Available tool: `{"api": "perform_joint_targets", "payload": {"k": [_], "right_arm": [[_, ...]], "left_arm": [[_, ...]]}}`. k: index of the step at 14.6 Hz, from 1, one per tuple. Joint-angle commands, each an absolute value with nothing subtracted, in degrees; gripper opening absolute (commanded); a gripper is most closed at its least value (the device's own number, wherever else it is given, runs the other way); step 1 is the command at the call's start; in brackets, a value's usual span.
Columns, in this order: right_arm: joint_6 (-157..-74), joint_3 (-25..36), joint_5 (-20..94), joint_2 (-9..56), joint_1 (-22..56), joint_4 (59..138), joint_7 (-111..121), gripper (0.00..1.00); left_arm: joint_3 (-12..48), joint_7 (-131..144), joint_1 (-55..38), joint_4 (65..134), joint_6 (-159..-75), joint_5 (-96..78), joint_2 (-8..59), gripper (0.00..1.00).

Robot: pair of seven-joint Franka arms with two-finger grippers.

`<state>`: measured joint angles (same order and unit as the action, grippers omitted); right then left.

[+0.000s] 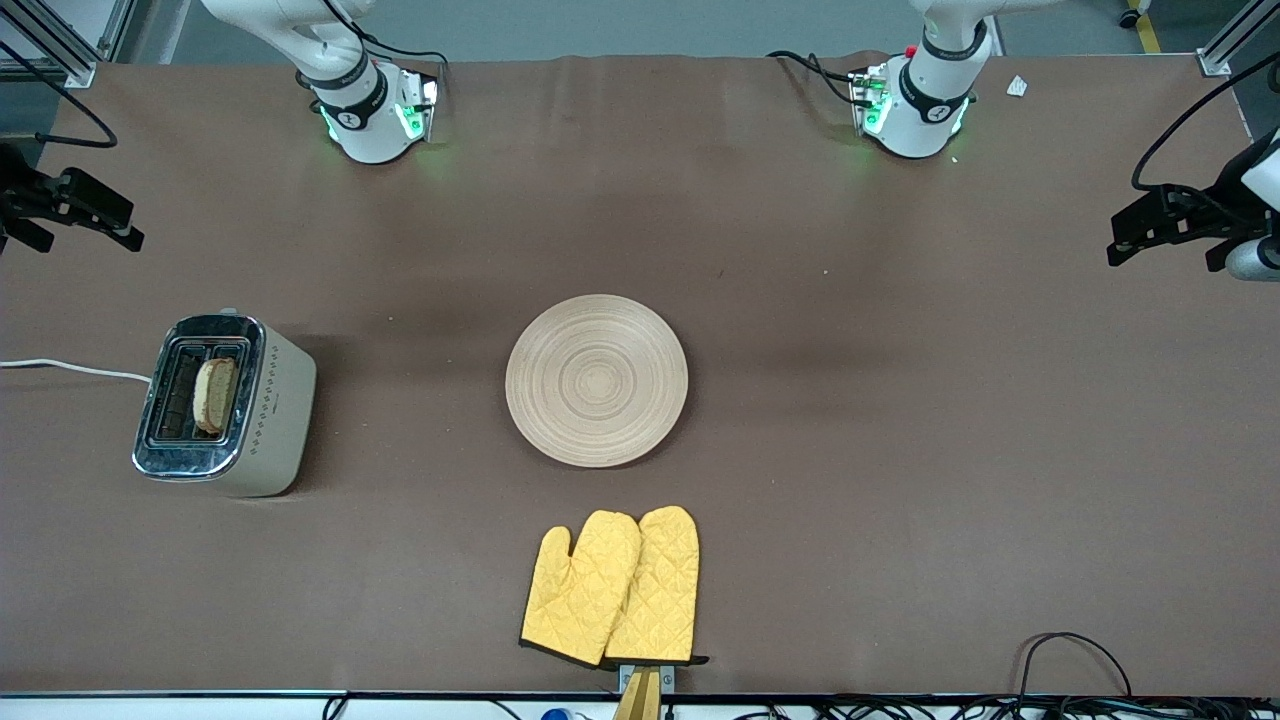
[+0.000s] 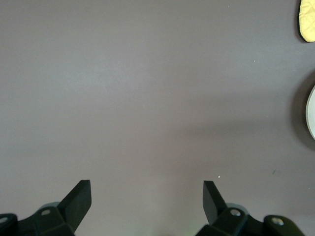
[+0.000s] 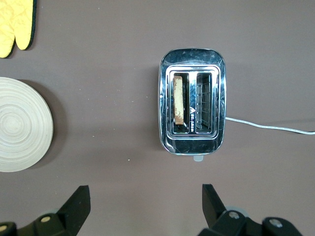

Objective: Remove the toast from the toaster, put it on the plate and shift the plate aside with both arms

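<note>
- Brown counter [image 1: 900,450]: toaster [image 1: 225,405] at the right arm's end, toast [image 1: 214,394] upright in its slot.
- Right gripper [image 3: 146,204], jaws spread, hangs high near the toaster.
- Left gripper [image 2: 146,201], jaws spread, waits over bare counter.

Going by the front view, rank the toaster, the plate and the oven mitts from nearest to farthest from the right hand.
1. Toaster, at the right arm's end of the table, closest to the open right hand.
2. Plate, mid-table.
3. Oven mitts, nearer the front camera than the plate.
</note>
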<state>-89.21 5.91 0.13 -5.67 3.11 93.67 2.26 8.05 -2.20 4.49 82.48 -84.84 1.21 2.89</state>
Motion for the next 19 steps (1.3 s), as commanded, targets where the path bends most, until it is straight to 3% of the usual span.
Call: {"api": "perform_joint_targets", "payload": {"k": [1,19], "right_arm": [[-89.12,5.98,0.79,-6.77,2.46,94.48,1.93,1.0],[-88.86,5.98,0.88,-6.77,2.64,94.31,1.93,1.0]], "left_arm": [[8.44,-2.37,4.66,79.98,-83.85,2.29,4.31,1.0],[8.44,-3.25,4.66,79.98,-83.94,2.2,5.8,1.0]]}}
